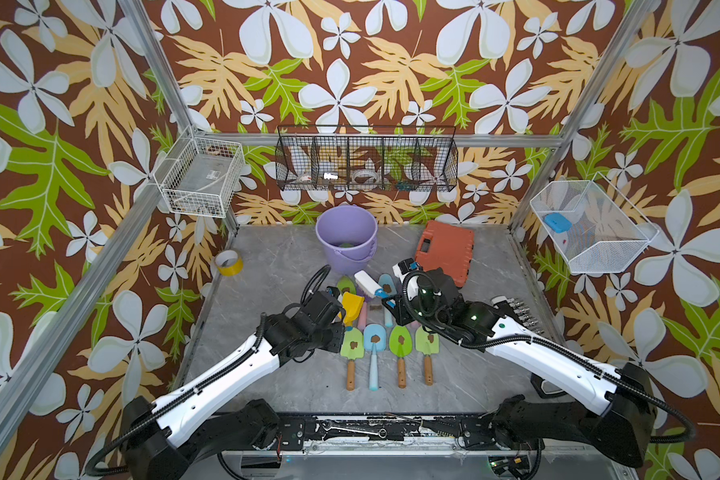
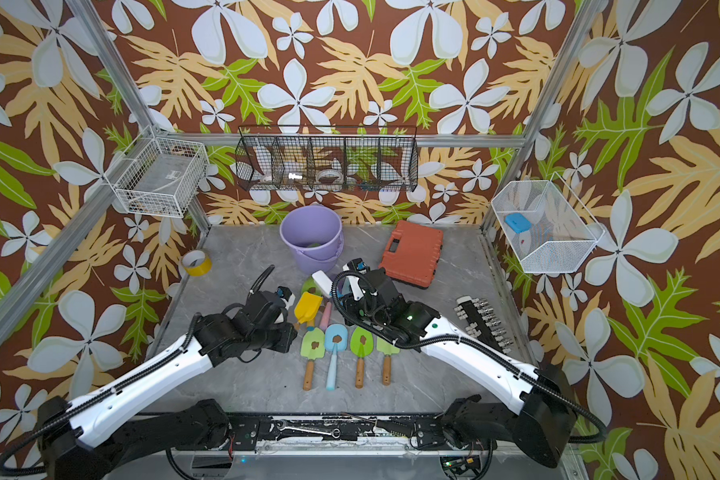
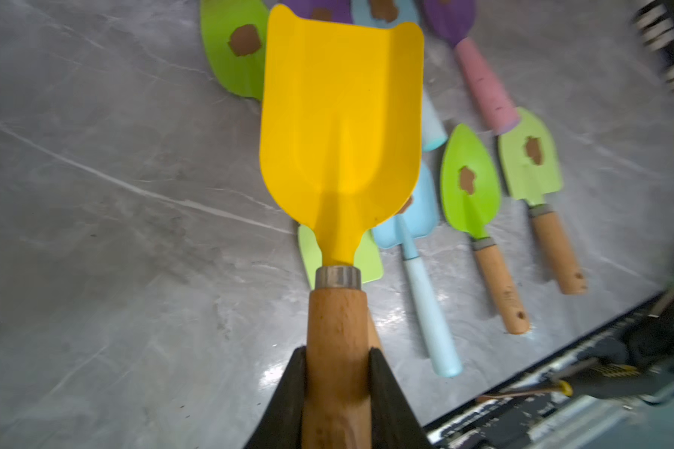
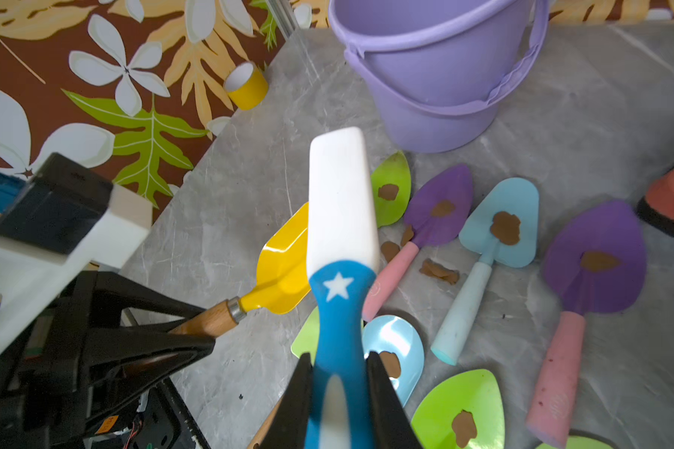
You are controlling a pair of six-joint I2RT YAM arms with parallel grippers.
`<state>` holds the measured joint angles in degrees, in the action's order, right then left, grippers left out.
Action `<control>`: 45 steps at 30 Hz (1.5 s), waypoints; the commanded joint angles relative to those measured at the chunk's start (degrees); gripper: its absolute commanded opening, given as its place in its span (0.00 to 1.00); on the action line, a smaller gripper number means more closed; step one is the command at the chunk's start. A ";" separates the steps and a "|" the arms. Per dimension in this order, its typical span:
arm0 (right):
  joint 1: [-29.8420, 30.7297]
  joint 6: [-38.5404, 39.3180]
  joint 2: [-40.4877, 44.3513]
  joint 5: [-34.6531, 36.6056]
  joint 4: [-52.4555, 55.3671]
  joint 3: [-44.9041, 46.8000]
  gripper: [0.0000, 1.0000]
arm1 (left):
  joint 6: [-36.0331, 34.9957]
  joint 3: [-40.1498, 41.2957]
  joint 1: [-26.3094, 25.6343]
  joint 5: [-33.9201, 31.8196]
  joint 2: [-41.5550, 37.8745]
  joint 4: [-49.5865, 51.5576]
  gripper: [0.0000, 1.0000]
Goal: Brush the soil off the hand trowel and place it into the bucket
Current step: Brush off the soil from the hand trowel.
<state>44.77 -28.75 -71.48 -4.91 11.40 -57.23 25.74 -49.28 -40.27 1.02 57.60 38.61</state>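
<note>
A grey marbled surface (image 1: 267, 382) fills a cell papered with a leaf pattern. At its far middle stands the lavender bucket (image 1: 346, 237), upright with its mouth open and its handle folded down. Something green lies at its bottom. An orange case (image 1: 444, 251) lies to its right, apart from it.

Mid-surface, the left tool (image 3: 336, 361) pinches the wooden handle of a yellow trowel (image 3: 341, 116). It holds the trowel clear of the surface with the blade face up, likely so it can be swept. That blade looks clean. The right tool (image 4: 339, 365) is clamped on the blue grip of a white-backed brush (image 4: 341, 202), just beside the yellow blade; whether they touch cannot be told.

Around them lie other trowels (image 1: 375, 338), each with a brown soil blob (image 4: 504, 228). Loose soil scraps (image 4: 438, 271) rest between the handles.

The way to the bucket's rim looks open, passing above the far trowels. The left side is bare except for a tape roll (image 1: 228, 262) at the far edge.
</note>
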 commanded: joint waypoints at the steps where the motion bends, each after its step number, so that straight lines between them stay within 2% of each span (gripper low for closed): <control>1: -0.87 -3.59 2.20 3.08 -6.62 1.80 0.00 | 7.77 8.84 9.31 28.15 -8.88 -22.80 0.00; 3: -1.26 -5.53 3.80 2.05 -8.47 3.65 0.00 | 17.74 16.31 17.23 42.78 -14.53 -38.29 0.00; 5: -1.48 -8.18 6.02 2.53 -10.13 5.89 0.00 | 28.61 22.01 22.95 50.66 -17.28 -50.94 0.00; 7: -2.35 -11.97 9.17 0.86 -14.83 9.74 0.00 | 39.16 26.78 26.21 54.92 -17.86 -62.22 0.00; 10: -2.62 -16.91 12.68 -2.00 -24.30 15.10 0.00 | 53.32 33.06 27.30 56.67 -17.06 -81.19 0.00; 13: -2.66 -19.26 12.88 -4.77 -25.99 15.67 0.00 | 60.35 35.82 27.29 56.36 -15.23 -91.31 0.00; 22: -2.55 -23.93 12.40 -10.04 -34.78 18.96 0.00 | 62.16 36.77 27.34 55.65 -13.70 -93.06 0.00; 28: -2.43 -24.58 12.57 -10.58 -33.79 19.63 0.00 | 56.93 35.14 27.28 54.92 -13.36 -86.56 0.00; 38: -2.34 -25.65 15.10 -12.02 -30.75 21.04 0.00 | 56.65 34.21 29.73 55.05 -10.39 -87.49 0.00; 45: 0.63 -25.21 13.08 -12.56 -31.41 20.11 0.00 | 56.00 33.95 29.92 55.49 -9.18 -87.21 0.00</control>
<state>44.53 -54.00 -57.67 -16.67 -17.85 -36.49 82.35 -14.85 -10.57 55.68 48.31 -46.04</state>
